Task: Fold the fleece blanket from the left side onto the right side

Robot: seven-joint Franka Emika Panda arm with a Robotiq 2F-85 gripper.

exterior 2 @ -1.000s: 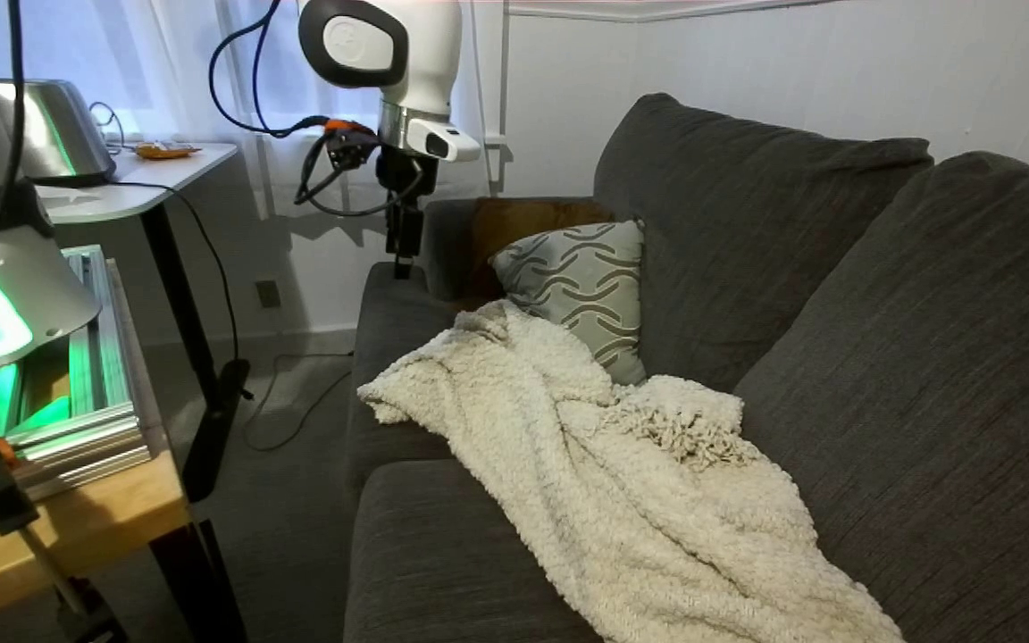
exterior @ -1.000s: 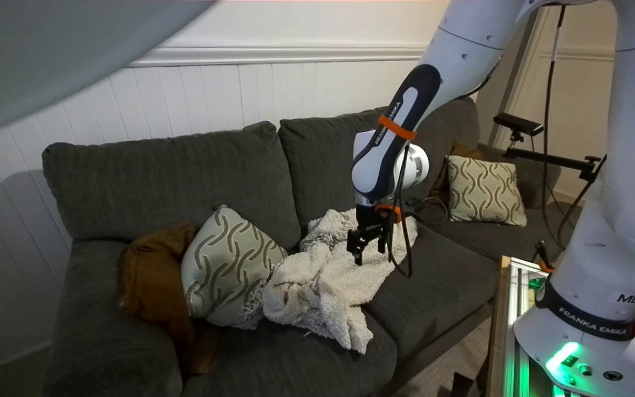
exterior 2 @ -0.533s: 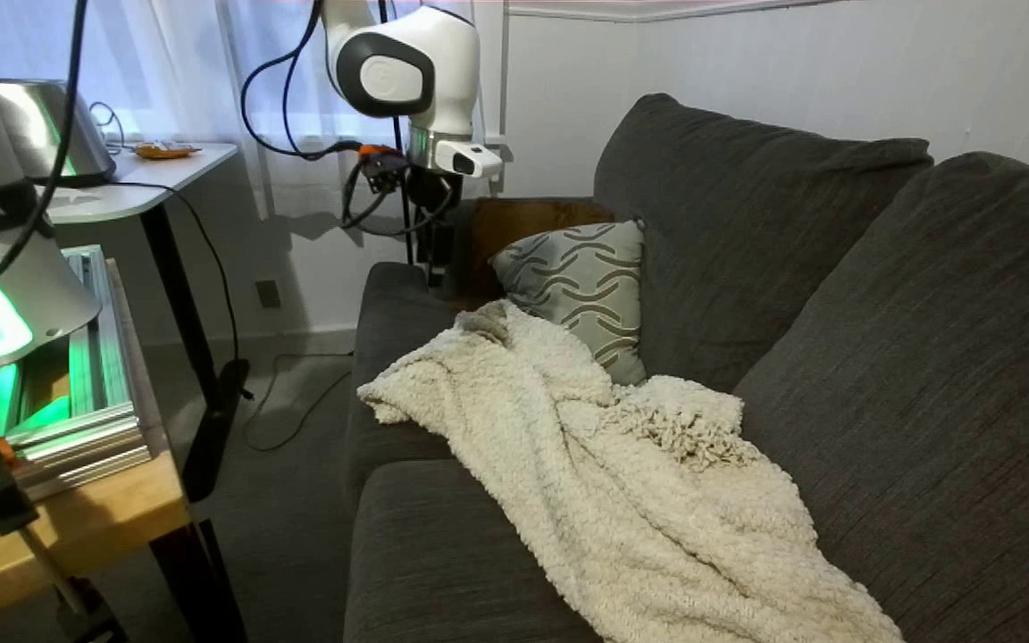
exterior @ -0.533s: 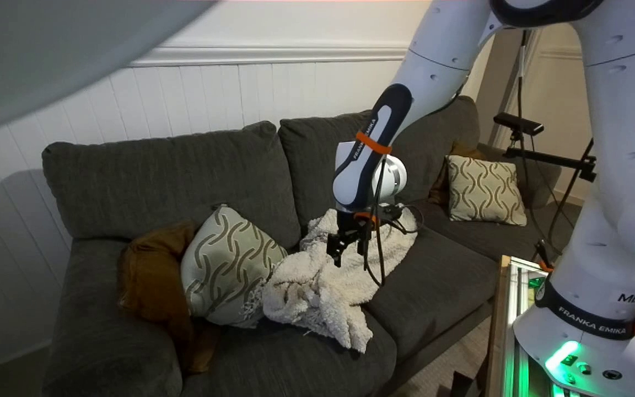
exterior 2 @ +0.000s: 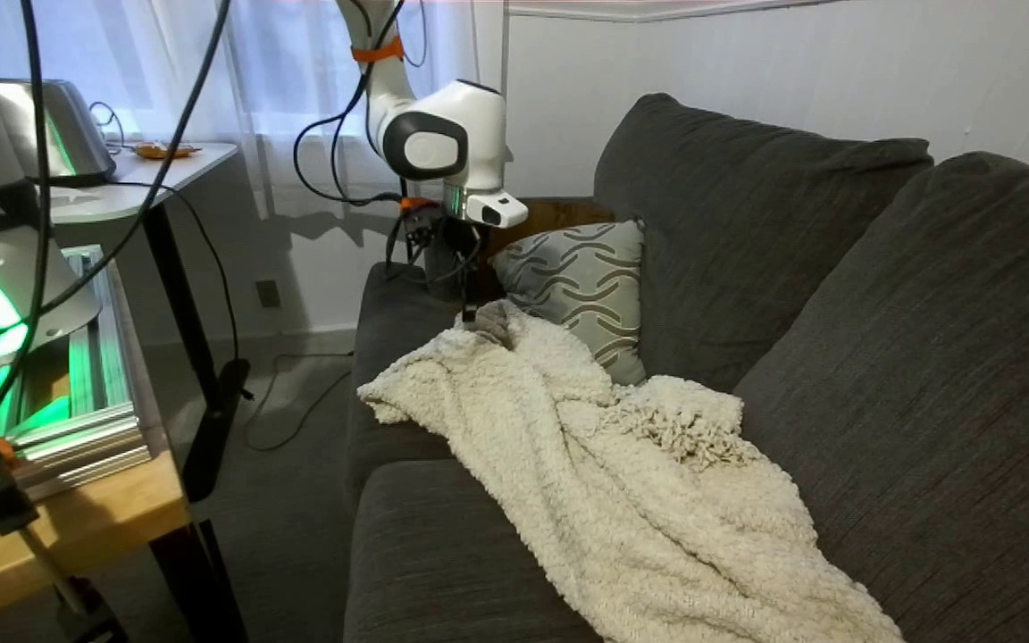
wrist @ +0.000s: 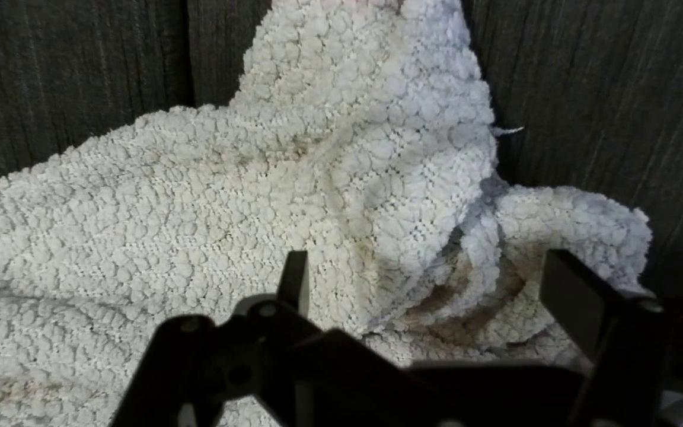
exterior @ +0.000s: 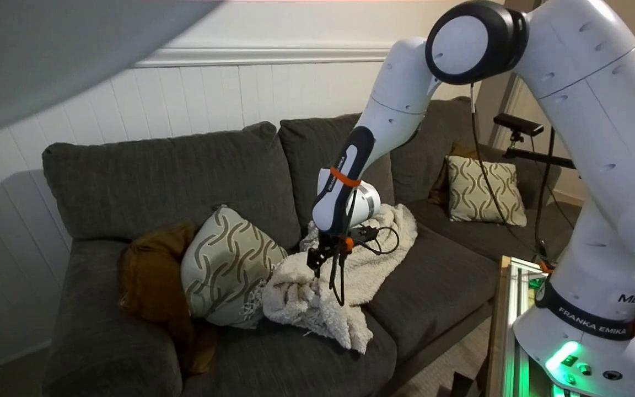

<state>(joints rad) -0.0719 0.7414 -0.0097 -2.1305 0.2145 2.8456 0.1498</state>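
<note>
Blanket, cream, fuzzy and rumpled, is lying along the seat of a dark grey sofa. In an exterior view its far end is bunching close up to a wavy-patterned pillow, which is leaning at twelve o'clock from the blanket's middle, while the near end is running out of view between four and five o'clock. The gripper is hovering over the far end, fingers pointing down, at about eleven o'clock from that same middle. Its jaws are standing wide: in the wrist view the pads are showing well apart, toward seven and four o'clock, with creased blanket folds lying between them. Whether the fingertips are touching the cloth, I cannot tell. Within that view the blanket is narrowing toward twelve o'clock and spreading toward nine, with sofa fabric showing at ten and two. From the gripper in an exterior view, an orange-brown soft thing is slumping at nine o'clock, past the pillow; another patterned pillow is sitting at two; the robot's base is glowing green between three and four. In an exterior view, at ten o'clock from the blanket, a white table is carrying a metallic appliance.
</note>
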